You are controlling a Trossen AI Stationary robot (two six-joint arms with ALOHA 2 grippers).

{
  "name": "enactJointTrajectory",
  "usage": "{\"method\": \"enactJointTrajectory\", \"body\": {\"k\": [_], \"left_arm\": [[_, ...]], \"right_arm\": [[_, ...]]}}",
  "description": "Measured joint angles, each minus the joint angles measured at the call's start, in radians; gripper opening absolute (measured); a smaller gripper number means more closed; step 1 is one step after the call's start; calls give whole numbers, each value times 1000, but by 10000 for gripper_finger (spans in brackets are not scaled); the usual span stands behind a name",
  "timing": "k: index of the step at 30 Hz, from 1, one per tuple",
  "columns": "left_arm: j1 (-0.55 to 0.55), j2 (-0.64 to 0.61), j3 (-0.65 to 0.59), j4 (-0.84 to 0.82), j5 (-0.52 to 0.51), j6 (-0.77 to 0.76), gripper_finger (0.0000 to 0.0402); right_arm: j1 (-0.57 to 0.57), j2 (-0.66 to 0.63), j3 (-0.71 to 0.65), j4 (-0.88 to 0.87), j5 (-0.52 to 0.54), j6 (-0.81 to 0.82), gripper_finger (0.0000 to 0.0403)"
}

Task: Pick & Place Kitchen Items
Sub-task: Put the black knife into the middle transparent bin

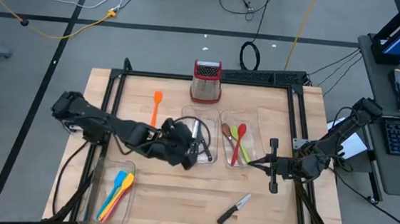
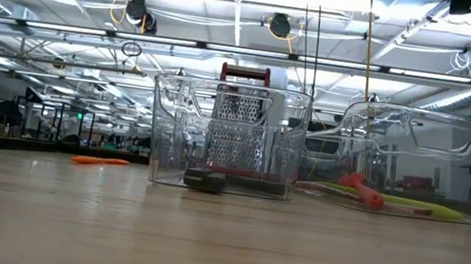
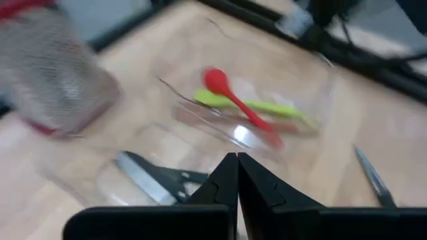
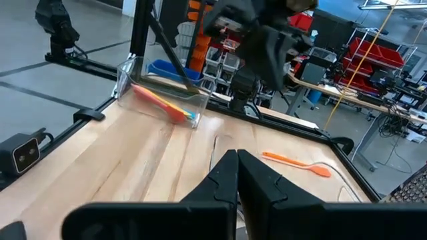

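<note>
My left gripper [image 1: 198, 153] is shut with nothing between its fingers [image 3: 237, 170]. It hangs above the middle clear tray [image 1: 200, 123], on whose floor lies a black-handled steel utensil [image 3: 155, 180]. The right tray [image 1: 255, 134] holds a red spoon [image 3: 230, 93], a green one [image 3: 267, 107] and a brown one. A black-handled knife [image 1: 234, 209] lies flat on the table near its front edge, and an orange spatula [image 1: 157, 105] lies at the far left. My right gripper [image 1: 255, 161] is moving, shut and level beside the right tray.
A metal grater with a red top [image 1: 206, 82] stands at the table's far edge. A third clear tray [image 1: 97, 190] at the near left holds blue, yellow and orange utensils. A black frame [image 1: 296, 112] runs around the table.
</note>
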Motion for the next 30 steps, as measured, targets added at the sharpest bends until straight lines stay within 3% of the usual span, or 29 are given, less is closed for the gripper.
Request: {"method": "enactJointTrajectory", "body": {"k": [3,7,9,13,20,24,30], "left_arm": [[9,25,0,16,100,75,13],[3,35,0,-43,135,148,8],[3,31,0,-110,137,134,3],[15,19,0,-251,137,61,10],[53,-35,-1,-406,143,2,12],[80,-93,-4,-435,146,3,2],[99,-210,-87,-409,140,-17,19]], "right_arm": [[0,0,0,-24,-39,11,0],[-1,2,0,-24,-288,37,0],[-1,17,0,-1,-364,37,0],[7,108,0,55,-389,7,1],[7,390,46,137,-384,-31,28],[7,530,147,30,-365,-6,67],[7,706,293,-169,-367,20,137]]}}
